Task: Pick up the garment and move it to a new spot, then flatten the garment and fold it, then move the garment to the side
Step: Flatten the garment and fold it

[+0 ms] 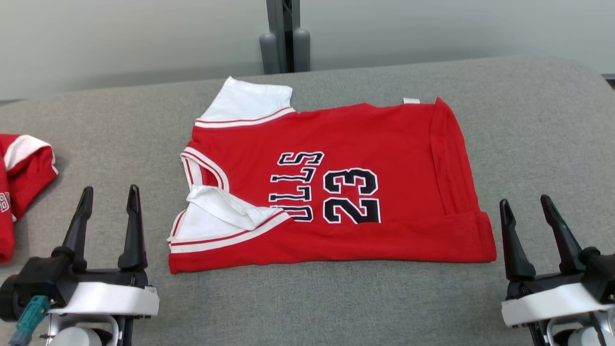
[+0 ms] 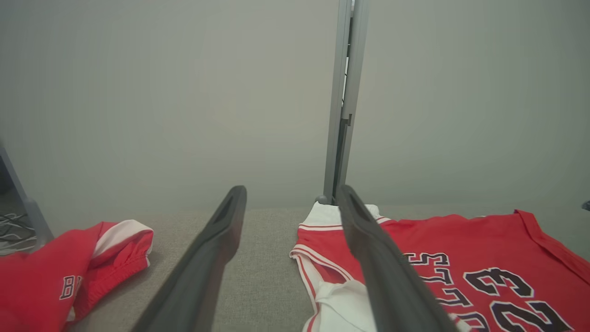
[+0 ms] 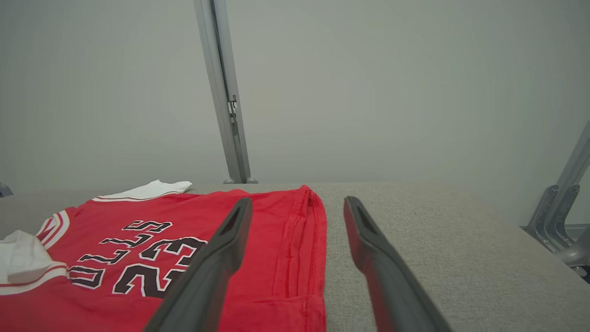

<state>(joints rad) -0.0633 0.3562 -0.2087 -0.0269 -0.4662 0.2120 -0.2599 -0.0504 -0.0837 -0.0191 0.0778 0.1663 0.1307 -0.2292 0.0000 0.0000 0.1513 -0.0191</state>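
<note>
The jersey [image 1: 336, 192] lies flat mid-desk [image 1: 528, 120]. The left gripper [image 1: 110, 188] and right gripper [image 1: 524, 199] hover empty, fingers wide, by the front edge. The left wrist view, unlike the right, catches a second shirt [image 2: 69, 272] at the left edge; the right catches brackets [image 3: 555, 216] beyond the right edge.

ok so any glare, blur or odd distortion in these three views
Head view: soft even light, no glare, jersey lettering crisp, only faint shadows at its edges. Left wrist view: left gripper's fingers near the lens look soft. Right wrist view: the post leans, probably lens tilt.
</note>
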